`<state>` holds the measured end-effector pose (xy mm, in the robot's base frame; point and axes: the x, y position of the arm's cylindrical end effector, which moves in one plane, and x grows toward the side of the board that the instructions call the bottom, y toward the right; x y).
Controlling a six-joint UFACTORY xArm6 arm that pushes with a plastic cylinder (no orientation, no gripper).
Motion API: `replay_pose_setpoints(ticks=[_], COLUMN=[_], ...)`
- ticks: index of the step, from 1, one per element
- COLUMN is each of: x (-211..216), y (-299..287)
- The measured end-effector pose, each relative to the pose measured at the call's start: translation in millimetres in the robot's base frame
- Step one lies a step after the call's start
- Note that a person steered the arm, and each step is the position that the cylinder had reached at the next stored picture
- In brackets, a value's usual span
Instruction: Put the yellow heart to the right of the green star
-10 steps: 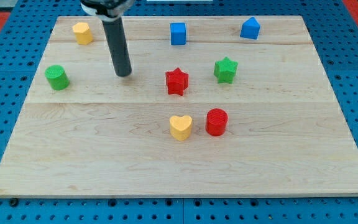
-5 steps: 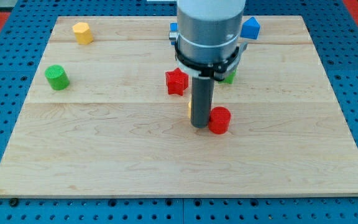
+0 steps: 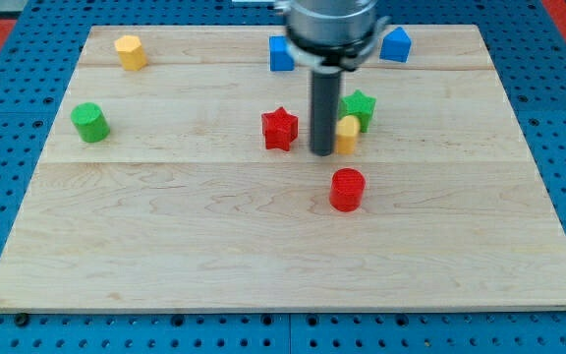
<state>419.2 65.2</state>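
The yellow heart lies near the board's middle, just below and left of the green star, touching or nearly touching it. My tip stands right against the heart's left side, between it and the red star. The rod hides part of the heart's left edge.
A red cylinder sits below the heart. A blue cube and a blue block are at the view's top. A yellow block is at top left and a green cylinder at left. The wooden board lies on a blue pegboard.
My tip swept from the upper left down to the yellow heart, then pushed it up and right until it rests by the green star. The red cylinder shifted slightly up and right.
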Motion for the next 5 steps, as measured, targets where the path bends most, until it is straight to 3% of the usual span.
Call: replay_pose_setpoints(ticks=[2,3,5], x=[-18.8,-18.8,-31.8], y=[120.8,122.3,70.0])
